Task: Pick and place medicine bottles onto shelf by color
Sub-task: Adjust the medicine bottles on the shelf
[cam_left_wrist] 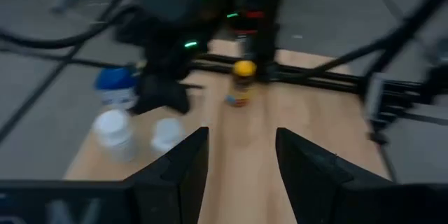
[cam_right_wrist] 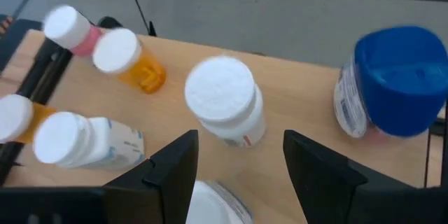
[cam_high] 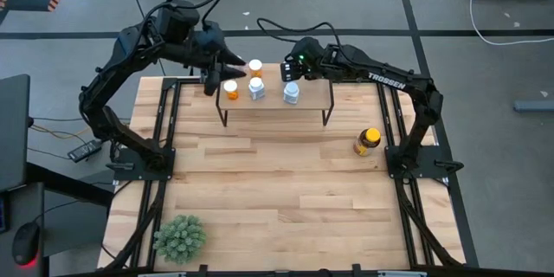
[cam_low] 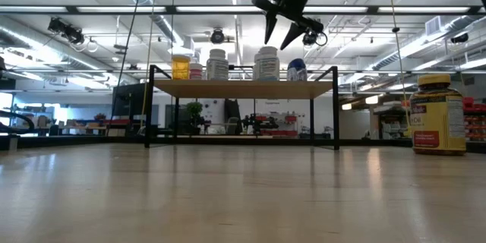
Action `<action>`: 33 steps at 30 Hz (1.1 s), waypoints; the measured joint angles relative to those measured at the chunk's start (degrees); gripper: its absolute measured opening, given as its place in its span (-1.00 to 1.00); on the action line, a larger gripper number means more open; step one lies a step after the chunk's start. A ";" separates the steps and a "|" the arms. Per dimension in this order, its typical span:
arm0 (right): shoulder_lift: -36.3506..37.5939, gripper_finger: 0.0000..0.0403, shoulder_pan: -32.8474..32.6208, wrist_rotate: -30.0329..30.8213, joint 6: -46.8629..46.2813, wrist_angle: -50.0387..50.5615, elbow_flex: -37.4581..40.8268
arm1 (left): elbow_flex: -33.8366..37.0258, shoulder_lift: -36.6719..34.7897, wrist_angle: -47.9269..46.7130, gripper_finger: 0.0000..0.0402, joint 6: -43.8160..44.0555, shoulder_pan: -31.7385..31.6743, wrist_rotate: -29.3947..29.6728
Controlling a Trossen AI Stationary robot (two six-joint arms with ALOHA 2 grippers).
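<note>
The shelf [cam_high: 307, 97] stands at the table's far middle. Several small bottles stand upright on it: orange ones [cam_high: 231, 89], white ones [cam_high: 256, 87] and a blue-capped one [cam_right_wrist: 392, 84]; a pinkish one [cam_right_wrist: 70, 28] also shows there. The large amber, yellow-capped bottle [cam_high: 367, 141] stands on the table to the right. My right gripper [cam_right_wrist: 241, 168] is open and empty, hovering above the shelf's middle over a white-capped bottle [cam_right_wrist: 224, 98]; it also shows in the low view [cam_low: 281, 30]. My left gripper [cam_left_wrist: 241, 161] is open and empty above the shelf's left end [cam_high: 227, 67].
A green spiky plant [cam_high: 180, 235] sits at the table's near left corner. The arms' black base frames [cam_high: 143, 160] run along both side edges. Bare wood [cam_high: 277, 190] lies between the shelf and the near edge.
</note>
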State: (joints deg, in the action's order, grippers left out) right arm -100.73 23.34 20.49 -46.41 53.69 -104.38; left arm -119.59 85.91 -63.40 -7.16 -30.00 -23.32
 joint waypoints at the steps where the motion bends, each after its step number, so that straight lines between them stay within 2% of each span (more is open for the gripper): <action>1: 0.04 0.08 -0.30 0.11 -0.37 -0.05 0.43 | 0.00 0.29 0.20 -0.14 -0.39 0.02 -1.68; 10: -0.04 0.08 -1.40 0.11 -3.37 -2.58 5.97 | 0.00 0.44 -0.55 -0.14 -1.05 0.01 -3.31; 28: 0.01 0.08 1.02 0.57 -2.20 -6.50 6.17 | 0.00 0.44 -0.70 -0.22 -1.09 -0.22 -2.73; 33: 0.00 0.08 1.29 0.02 -2.21 -9.47 8.88 | 0.00 0.42 -0.65 -0.24 -1.09 -0.22 -2.37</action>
State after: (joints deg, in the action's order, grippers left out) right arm -100.73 24.63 20.51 -48.61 44.22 -95.51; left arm -119.59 86.32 -64.05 -8.25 -30.22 -25.69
